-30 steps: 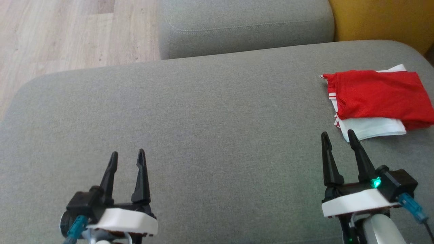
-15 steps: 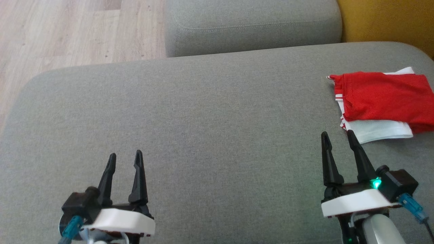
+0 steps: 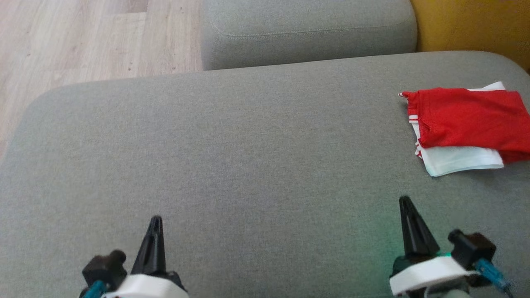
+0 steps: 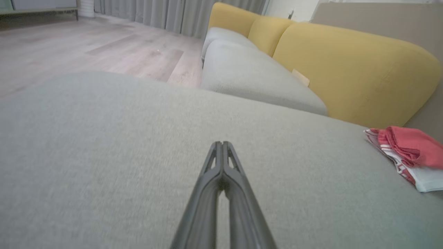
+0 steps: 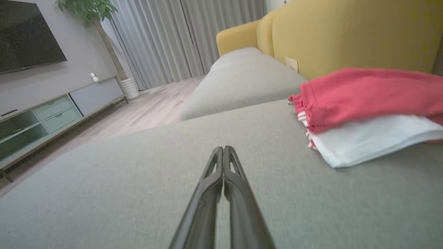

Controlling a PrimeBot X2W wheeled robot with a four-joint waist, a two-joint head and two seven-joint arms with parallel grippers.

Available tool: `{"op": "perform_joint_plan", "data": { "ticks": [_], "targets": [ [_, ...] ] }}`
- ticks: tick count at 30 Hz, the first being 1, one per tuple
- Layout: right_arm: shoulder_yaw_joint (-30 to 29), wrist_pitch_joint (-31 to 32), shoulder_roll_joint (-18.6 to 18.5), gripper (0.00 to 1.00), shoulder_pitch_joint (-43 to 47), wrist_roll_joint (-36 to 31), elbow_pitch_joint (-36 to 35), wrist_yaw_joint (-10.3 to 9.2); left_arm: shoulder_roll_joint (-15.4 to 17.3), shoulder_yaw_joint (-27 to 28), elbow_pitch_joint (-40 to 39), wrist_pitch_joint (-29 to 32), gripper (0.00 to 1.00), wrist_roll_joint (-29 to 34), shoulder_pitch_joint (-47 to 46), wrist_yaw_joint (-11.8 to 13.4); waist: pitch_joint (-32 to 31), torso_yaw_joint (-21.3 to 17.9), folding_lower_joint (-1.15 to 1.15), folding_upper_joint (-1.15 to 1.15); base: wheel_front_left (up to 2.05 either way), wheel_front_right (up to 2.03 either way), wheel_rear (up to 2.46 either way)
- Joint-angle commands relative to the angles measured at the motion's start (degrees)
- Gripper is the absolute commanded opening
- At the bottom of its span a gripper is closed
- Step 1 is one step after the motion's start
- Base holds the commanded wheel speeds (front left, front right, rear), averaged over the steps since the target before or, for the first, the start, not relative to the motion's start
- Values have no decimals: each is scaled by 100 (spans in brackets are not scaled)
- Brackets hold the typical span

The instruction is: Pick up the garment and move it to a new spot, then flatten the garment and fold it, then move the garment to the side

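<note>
The garment (image 3: pixel 463 124) is a folded red and white piece lying flat at the far right of the grey cushion (image 3: pixel 248 145). It also appears as the garment (image 4: pixel 410 155) at the right edge of the left wrist view and as the garment (image 5: pixel 363 117) close at the right in the right wrist view. My left gripper (image 3: pixel 155 221) sits low at the bottom left, shut with nothing in it, far from the cloth. My right gripper (image 3: pixel 405 203) is shut and empty too, a short way in front of the garment's near white corner.
A second grey cushion (image 3: pixel 306 33) adjoins the far edge, with a yellow backrest (image 3: pixel 472 25) at the far right. Wooden floor (image 3: pixel 83 37) lies beyond the cushion's far left corner. A TV cabinet (image 5: pixel 52 114) stands across the room.
Both grippers closed from open to shut and drew back toward the bottom of the head view. The garment stayed where it lies.
</note>
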Motion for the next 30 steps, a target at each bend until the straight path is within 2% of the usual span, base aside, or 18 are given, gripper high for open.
{"op": "perform_joint_plan", "data": {
  "ticks": [1,30],
  "targets": [
    [-11,9,-6,0,-83,129,-115,0,6,14,-114,21,0,-123,-68,-11,2,1,0,0,0,0,0],
    [-189,400,-95,0,-258,2030,-122,-1,108,281,86,408,0,-1947,-386,-262,27,8,0,0,0,0,0]
  ]
}}
